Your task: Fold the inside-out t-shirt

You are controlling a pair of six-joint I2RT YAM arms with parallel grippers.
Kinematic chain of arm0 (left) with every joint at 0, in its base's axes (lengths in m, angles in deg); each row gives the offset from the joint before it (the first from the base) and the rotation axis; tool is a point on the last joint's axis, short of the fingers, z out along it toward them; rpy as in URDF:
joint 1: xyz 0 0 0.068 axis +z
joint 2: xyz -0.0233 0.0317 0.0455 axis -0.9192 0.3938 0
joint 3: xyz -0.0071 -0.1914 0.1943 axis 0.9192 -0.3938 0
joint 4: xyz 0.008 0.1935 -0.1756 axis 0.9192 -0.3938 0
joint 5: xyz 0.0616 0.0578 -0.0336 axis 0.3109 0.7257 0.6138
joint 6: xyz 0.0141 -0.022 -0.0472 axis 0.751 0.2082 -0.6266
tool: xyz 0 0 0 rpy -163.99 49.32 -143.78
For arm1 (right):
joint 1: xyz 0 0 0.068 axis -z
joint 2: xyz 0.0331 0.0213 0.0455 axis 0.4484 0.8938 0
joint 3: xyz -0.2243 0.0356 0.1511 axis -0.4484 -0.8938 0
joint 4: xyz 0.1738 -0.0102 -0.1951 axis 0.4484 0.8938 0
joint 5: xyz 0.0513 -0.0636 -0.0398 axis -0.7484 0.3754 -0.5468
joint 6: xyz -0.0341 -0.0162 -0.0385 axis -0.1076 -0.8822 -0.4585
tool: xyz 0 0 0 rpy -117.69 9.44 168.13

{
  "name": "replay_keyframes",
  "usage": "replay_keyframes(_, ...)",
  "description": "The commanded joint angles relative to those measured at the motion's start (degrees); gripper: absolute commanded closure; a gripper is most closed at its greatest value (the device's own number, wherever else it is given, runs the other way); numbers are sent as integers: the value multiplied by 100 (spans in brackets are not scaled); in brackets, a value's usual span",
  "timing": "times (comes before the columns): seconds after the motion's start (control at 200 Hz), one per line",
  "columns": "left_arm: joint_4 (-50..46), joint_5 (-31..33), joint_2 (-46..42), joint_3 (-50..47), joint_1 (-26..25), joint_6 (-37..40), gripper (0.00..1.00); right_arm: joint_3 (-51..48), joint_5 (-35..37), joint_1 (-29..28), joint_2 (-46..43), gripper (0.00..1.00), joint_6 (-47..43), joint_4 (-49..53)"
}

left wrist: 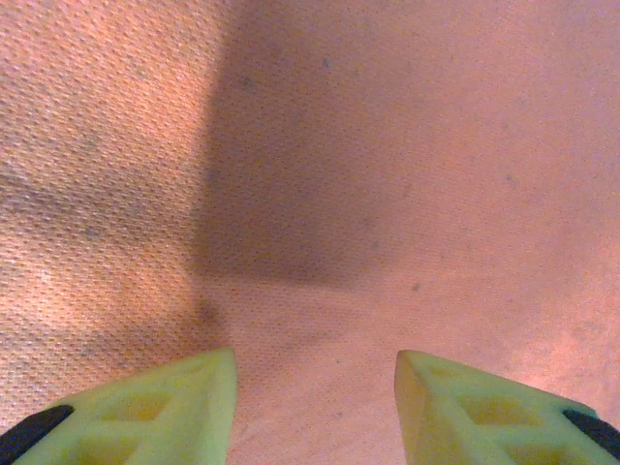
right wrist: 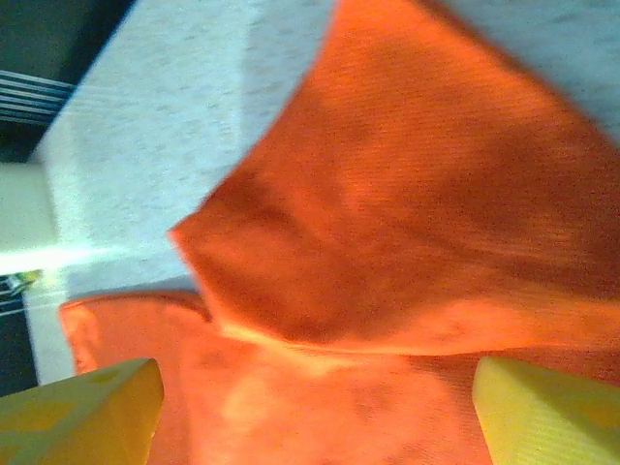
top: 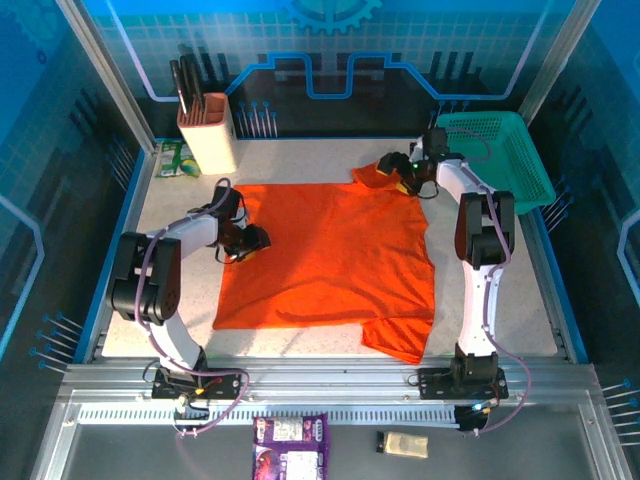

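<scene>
The t-shirt (top: 330, 255) lies spread on the bench (top: 510, 290); my right pincer (right wrist: 315, 383) stands wide over the far sleeve (top: 375, 177) (tucked inward, I judge); my left pincer (left wrist: 315, 378) sits half-spread on its left side, holding nothing; next I need a firm hem pinch.

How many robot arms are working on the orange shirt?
2. The left arm reaches onto the orange t-shirt's left side. The right arm reaches to its far right sleeve, beside the teal basket. No others seem hidden.
</scene>
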Motion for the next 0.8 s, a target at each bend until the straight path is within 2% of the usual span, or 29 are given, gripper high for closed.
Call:
replay_keyframes(0.0,11,-46,-207,-87,9,-106,53,-50,-518,-335,-187,12,258,-475)
replay_keyframes(0.29,-110,-60,-387,-178,9,-115,53,263,-972,-676,784,11,1283,-1806)
replay_keyframes(0.425,-131,-103,-410,-284,9,-151,53,581,-915,-731,1256,11,1645,-2194)
replay_keyframes(0.59,-181,-31,-512,-399,9,-179,53,1242,-273,-737,1701,11,1425,-1130)
replay_keyframes(0.795,-326,215,-616,-448,34,-34,53,1834,135,-714,1550,11,957,-261)
